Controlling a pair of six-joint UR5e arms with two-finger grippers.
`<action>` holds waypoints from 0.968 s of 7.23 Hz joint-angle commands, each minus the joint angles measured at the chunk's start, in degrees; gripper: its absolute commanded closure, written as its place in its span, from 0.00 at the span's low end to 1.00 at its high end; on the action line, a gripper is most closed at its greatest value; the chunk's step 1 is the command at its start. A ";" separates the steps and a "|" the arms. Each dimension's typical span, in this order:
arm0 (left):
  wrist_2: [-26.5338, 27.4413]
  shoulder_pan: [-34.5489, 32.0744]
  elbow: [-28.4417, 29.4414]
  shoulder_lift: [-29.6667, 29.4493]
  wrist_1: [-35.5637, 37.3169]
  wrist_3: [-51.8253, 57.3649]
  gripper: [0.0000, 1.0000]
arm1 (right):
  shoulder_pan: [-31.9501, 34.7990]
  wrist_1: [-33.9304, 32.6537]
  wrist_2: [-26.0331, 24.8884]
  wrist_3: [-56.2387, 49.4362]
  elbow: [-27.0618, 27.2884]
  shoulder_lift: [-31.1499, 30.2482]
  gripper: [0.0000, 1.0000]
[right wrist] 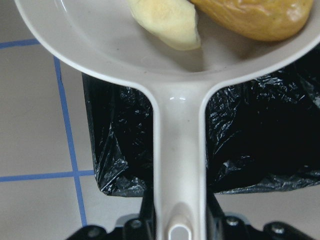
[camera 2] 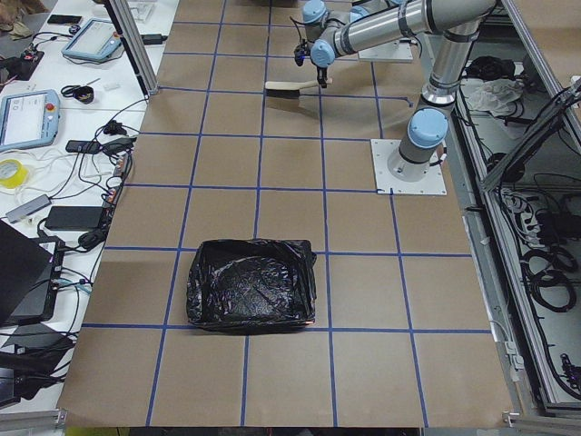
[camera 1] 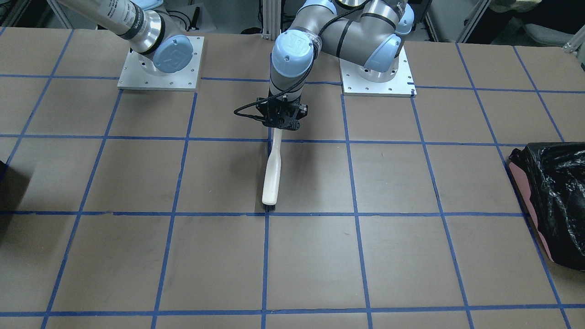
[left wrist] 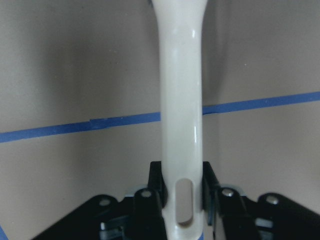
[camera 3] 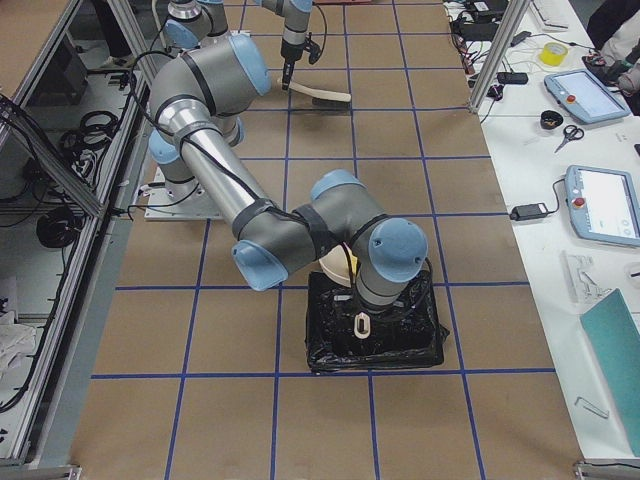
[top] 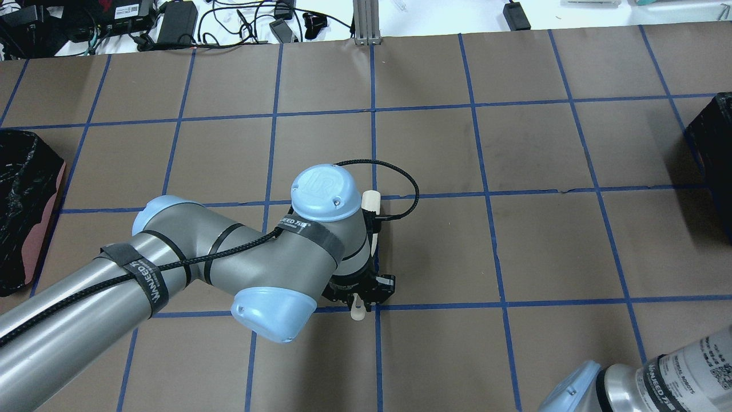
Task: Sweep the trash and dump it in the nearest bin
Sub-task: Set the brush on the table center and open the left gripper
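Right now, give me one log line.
left gripper: shut on brush | right gripper: shut on dustpan above bin | load: brown lump, yellow peel in dustpan, not yet dumped

I've got the brush [camera 1: 272, 176] mid-table, out in front of the arm bases, with its handle end pinched in the left gripper [camera 1: 279, 121] and its bristle end down on the table [camera 1: 411, 256] toward the operators' side. The dustpan [right wrist: 180, 130] sits over the bin [camera 3: 325, 340] at the robot's right end, handle pinched in the right gripper [right wrist: 178, 210]. A potato-like lump [right wrist: 255, 17] and a peel piece [right wrist: 167, 20] lie side by side in it. The second bin [camera 2: 252, 283] is at the left end, well apart from the brush.
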 commanded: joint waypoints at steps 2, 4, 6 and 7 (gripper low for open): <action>-0.25 -0.28 -1.00 -0.24 0.09 -0.73 0.99 | -1.37 -6.43 -4.28 -0.84 -0.76 0.36 1.00; -0.25 -0.80 -0.91 -0.33 0.00 -0.38 0.78 | -1.37 -10.29 -5.94 -0.85 -0.67 0.45 1.00; 0.10 -0.81 -0.48 -0.68 0.09 -0.29 0.43 | -1.46 -13.90 -8.76 -0.05 -0.41 0.28 1.00; 0.10 -0.72 -0.21 -0.42 0.35 0.15 0.35 | -1.46 -14.26 -8.77 -0.05 -0.32 0.28 1.00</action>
